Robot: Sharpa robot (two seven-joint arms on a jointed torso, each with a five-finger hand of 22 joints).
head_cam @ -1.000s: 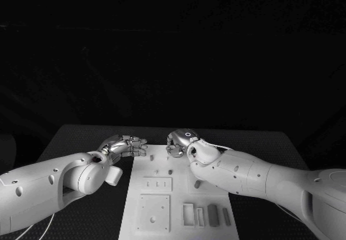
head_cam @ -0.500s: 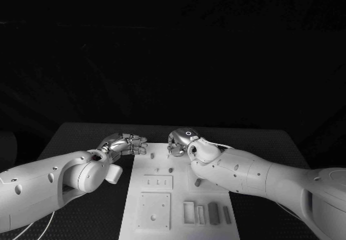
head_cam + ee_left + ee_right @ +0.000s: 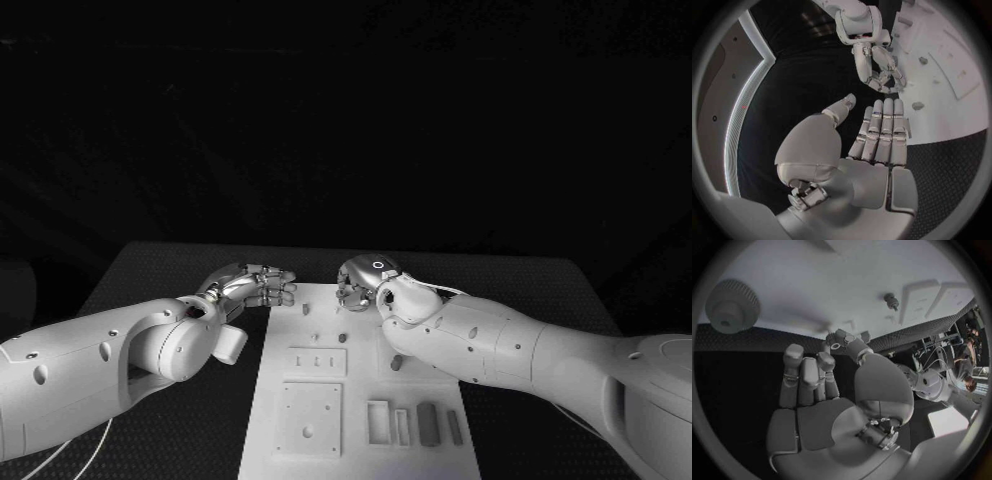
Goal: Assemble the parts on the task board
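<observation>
The task board (image 3: 361, 400) lies flat at the centre of the black tabletop (image 3: 173, 275), its long side running away from the robot. Grey parts (image 3: 427, 422) lie in a row at its near right corner, well apart from both hands. A round knurled part (image 3: 732, 306) sits on the board's far end, near the right hand's fingertips but not touching them. The right hand (image 3: 364, 281) is down at the far end of the board, fingers curled downward; whether it holds anything cannot be determined. The left hand (image 3: 253, 288) is positioned just beside the board's far left edge, fingers together and extended, holding nothing.
</observation>
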